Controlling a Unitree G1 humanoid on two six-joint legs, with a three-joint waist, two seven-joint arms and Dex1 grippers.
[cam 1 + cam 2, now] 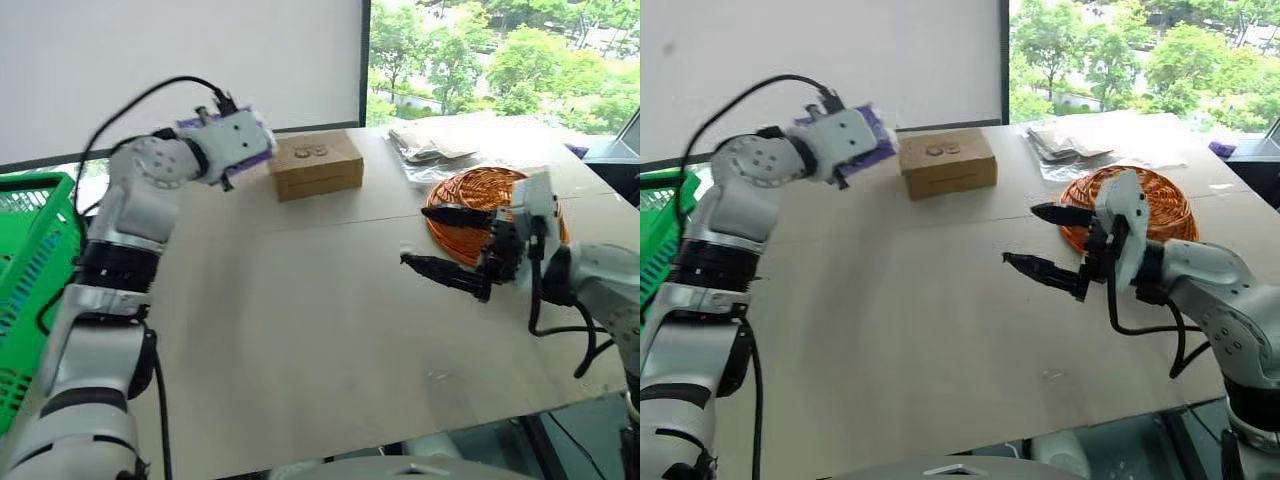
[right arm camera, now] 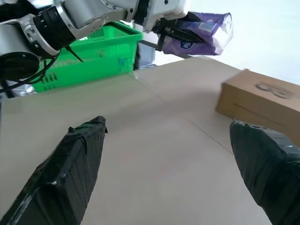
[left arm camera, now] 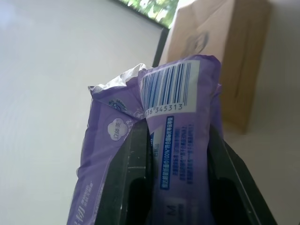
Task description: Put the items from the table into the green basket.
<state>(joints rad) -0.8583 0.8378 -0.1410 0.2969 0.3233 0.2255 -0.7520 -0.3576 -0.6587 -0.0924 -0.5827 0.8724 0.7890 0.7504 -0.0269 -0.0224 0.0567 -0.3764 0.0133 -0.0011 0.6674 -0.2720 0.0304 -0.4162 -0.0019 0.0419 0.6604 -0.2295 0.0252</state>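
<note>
A soft purple tissue pack (image 3: 178, 108) is clamped between the black fingers (image 3: 133, 178) of my left gripper (image 1: 258, 148). The gripper is shut on it and holds it in the air over the far left of the table (image 1: 300, 330), close to a cardboard box. The green basket (image 1: 30, 260) stands off the table's left edge, below and to the left of that arm. My right gripper (image 1: 415, 237) hovers over the right side of the table. It points left, is open wide, and has nothing between its fingers (image 2: 79, 159).
A brown cardboard box (image 1: 318, 163) lies at the back centre of the table. An orange woven basket (image 1: 480, 205) sits just behind my right gripper. Clear plastic bags (image 1: 430, 150) lie at the back right. The table's front edge runs close below.
</note>
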